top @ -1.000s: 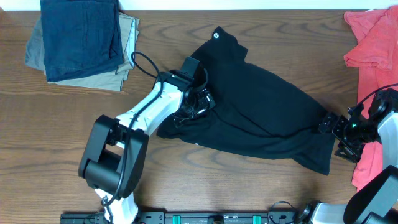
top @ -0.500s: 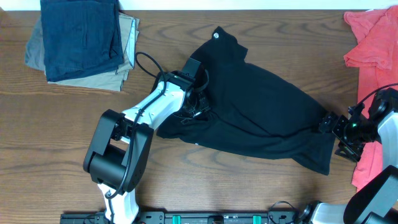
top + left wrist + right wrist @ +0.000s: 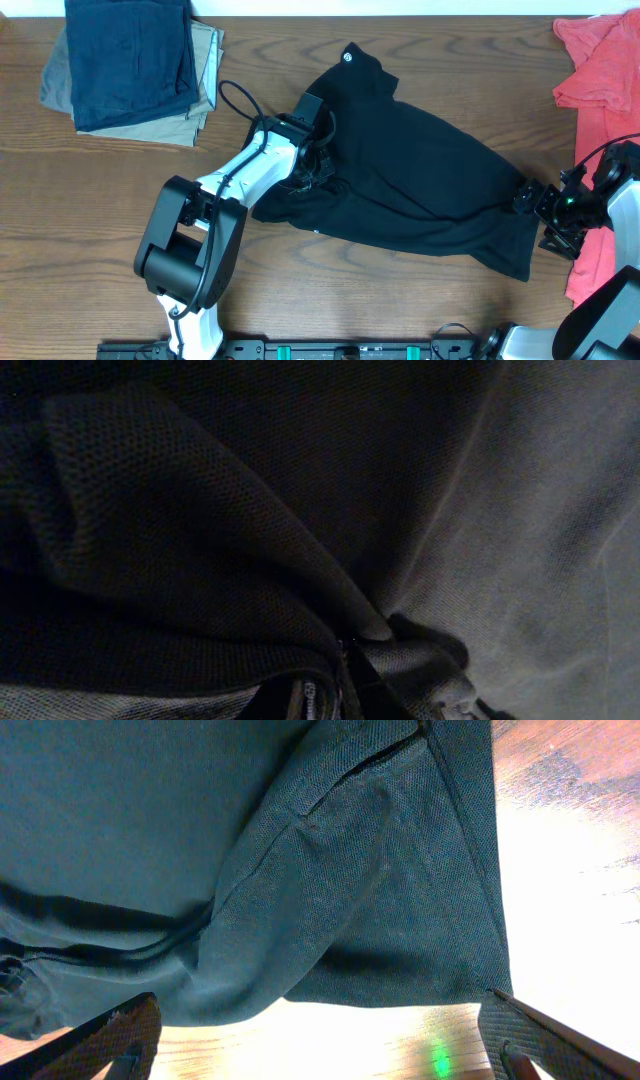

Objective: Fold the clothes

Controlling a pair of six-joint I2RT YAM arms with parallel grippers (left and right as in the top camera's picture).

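Observation:
The clothes, a black shirt (image 3: 420,190), lie crumpled across the middle of the table, with a small white logo (image 3: 348,56) at the far tip. My left gripper (image 3: 318,168) is pressed into the shirt's left side. In the left wrist view the dark fabric (image 3: 200,540) fills the frame, and a fold of it is pinched between the closed jaws of the left gripper (image 3: 340,690). My right gripper (image 3: 527,200) sits at the shirt's right corner. It is open, with its fingers wide apart over bare wood (image 3: 320,1020), and the shirt's hem (image 3: 400,950) lies just ahead of them.
A folded navy and khaki stack (image 3: 135,65) lies at the back left. A coral-red T-shirt (image 3: 600,70) covers the right edge beside the right arm. The brown wooden table (image 3: 400,300) shows in front of the shirt.
My left gripper has closed on a fold of the black shirt, and the left arm shifted slightly to the right. The right arm and the shirt's outline look unchanged.

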